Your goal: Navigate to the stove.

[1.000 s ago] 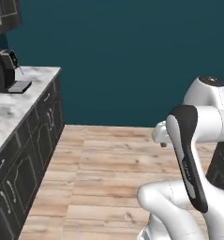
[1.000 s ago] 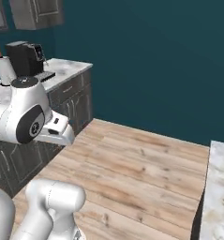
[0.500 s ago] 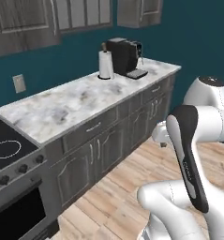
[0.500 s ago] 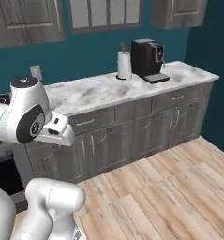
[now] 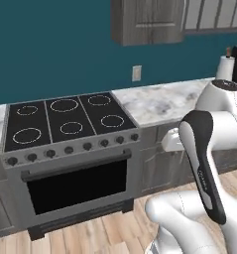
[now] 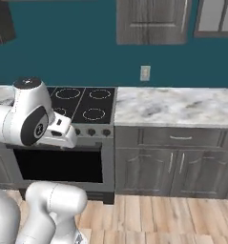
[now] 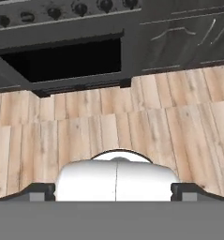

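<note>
Left base view: the stove (image 5: 70, 149) stands left of centre against the teal wall, with the marble counter (image 5: 164, 101) touching its right side. Right base view: the stove (image 6: 82, 128) sits partly behind the arm, left of the counter (image 6: 177, 107). Hand view: the stove (image 7: 62, 51) spans the top edge above the wood floor (image 7: 108, 122); I cannot tell whether the gripper is open or closed.

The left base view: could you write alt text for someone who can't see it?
A wide grey steel stove with a black cooktop of six white ring burners, a row of dark knobs and a black oven window stands against a teal wall. A marble counter runs to its right under grey wall cabinets, and the robot's white arm rises at lower right over a wooden floor.
</note>
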